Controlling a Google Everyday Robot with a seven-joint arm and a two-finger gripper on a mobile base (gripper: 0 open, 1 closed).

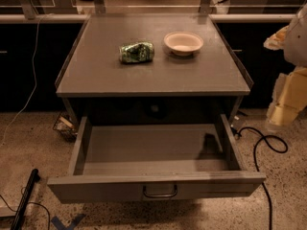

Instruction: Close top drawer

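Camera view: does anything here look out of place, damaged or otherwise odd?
The green can on the cabinet top lies on its side and looks dented, beside an upright white bowl. The top drawer stands pulled far out. The hand hangs at the right edge, apart from the drawer.

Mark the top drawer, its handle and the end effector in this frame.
top drawer (96, 191), camera view, front panel left of the handle.
handle (160, 196), camera view, lower bar of the pull.
end effector (283, 111), camera view, pale lower part at the right edge.
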